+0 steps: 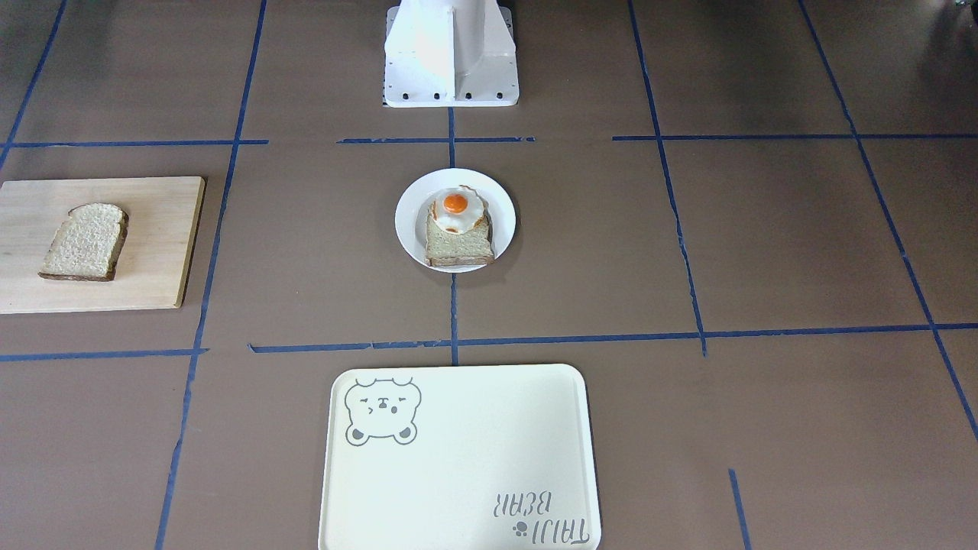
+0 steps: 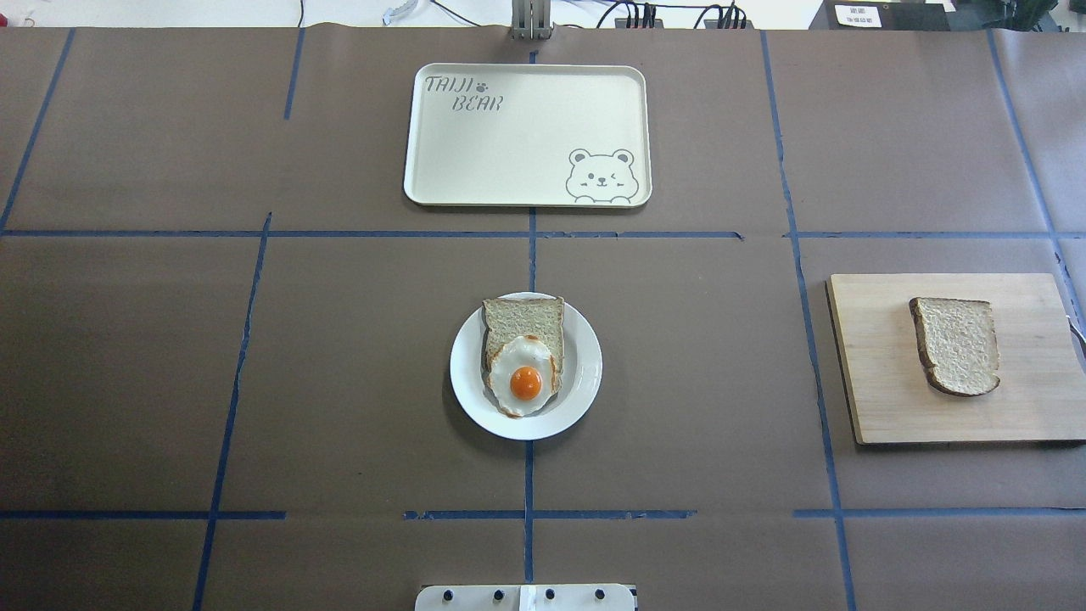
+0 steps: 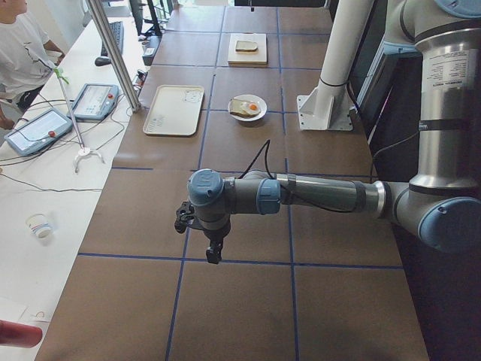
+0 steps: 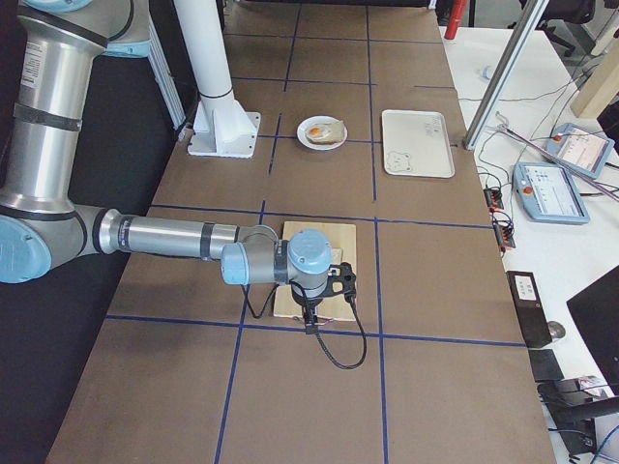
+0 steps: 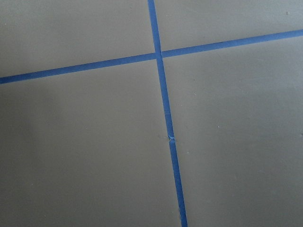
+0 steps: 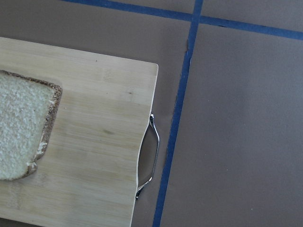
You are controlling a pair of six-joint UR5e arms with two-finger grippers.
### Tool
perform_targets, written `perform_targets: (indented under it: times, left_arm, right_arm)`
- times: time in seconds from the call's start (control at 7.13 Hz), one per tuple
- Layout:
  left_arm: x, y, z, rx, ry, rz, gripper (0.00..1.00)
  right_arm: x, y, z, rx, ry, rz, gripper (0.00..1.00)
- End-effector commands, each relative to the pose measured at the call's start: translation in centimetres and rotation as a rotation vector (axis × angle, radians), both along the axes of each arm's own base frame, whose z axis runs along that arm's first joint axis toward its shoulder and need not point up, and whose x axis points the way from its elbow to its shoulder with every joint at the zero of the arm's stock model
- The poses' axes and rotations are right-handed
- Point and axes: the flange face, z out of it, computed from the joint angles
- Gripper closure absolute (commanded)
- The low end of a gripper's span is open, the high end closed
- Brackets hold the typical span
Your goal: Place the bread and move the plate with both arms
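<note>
The wholemeal bread slice (image 1: 84,241) lies flat on a wooden board (image 1: 157,229) at the table's right side; it also shows in the overhead view (image 2: 956,344) and at the left edge of the right wrist view (image 6: 21,127). The white plate (image 1: 500,206) sits mid-table (image 2: 587,365) and carries a paler toast slice (image 2: 523,318) with a fried egg (image 2: 524,380) on it. My left gripper (image 3: 214,252) hangs over bare table far from the plate. My right gripper (image 4: 309,324) hangs over the near end of the board. I cannot tell whether either is open or shut.
A cream bear tray (image 2: 509,144) lies beyond the plate on the operators' side (image 1: 458,458). The board has a metal handle (image 6: 150,158) on its outer edge. Blue tape lines cross the brown table. The white robot base (image 1: 451,57) stands behind the plate.
</note>
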Motion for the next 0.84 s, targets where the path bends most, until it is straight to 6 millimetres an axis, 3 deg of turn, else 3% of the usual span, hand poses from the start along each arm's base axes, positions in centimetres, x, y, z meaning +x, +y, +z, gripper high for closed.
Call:
perform_targets:
  times: [0.0, 0.42, 0.7]
  left_arm:
    - [0.0, 0.1, -0.1, 0.004, -0.001, 0.002, 0.00]
    - [0.4, -0.1, -0.3, 0.006, -0.001, 0.010, 0.00]
    - [0.5, -0.1, -0.4, 0.007, 0.000, 0.012, 0.00]
  right_arm:
    - [0.0, 0.0, 0.0, 0.003, 0.000, -0.002, 0.00]
    - [-0.8, -0.9, -1.7, 0.057, -0.079, 0.004, 0.00]
    - [-3.8, -1.3, -2.7, -0.013, -0.159, 0.125, 0.00]
